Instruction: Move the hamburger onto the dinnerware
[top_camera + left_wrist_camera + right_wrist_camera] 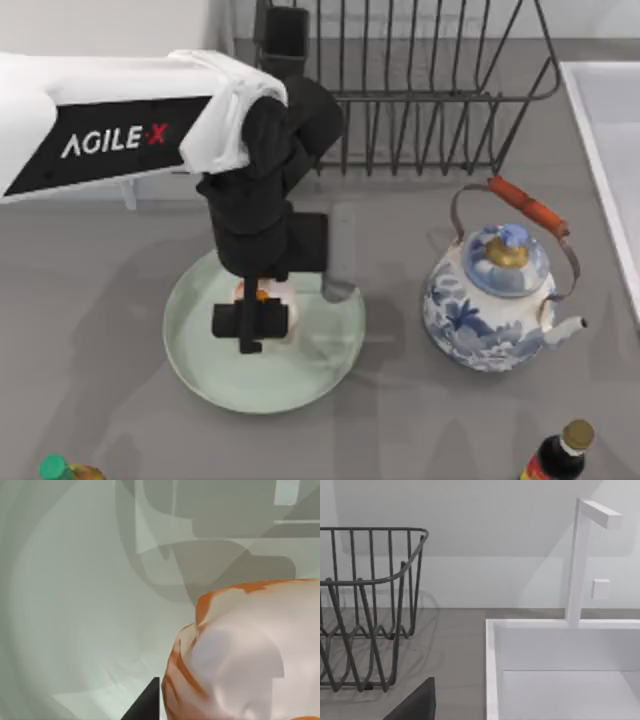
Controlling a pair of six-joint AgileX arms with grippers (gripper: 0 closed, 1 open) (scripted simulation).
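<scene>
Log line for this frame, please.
left gripper over plate | hamburger at fingers, above plate | teapot right

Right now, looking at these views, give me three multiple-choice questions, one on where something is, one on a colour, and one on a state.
1. Where is the hamburger?
A. In the dish rack
B. Over the dinnerware, under the left gripper
C. Beside the teapot

2. What colour is the teapot's handle grip?
A. Orange-red
B. Green
C. Black

3. How does the teapot stand?
A. Tipped on its side
B. Upside down
C. Upright with its lid on

Answers: 1 B, the top view shows the bun inside the plate's rim beneath the gripper. 2 A, the grip on the wire handle is orange-red. 3 C, lid and knob face up.
</scene>
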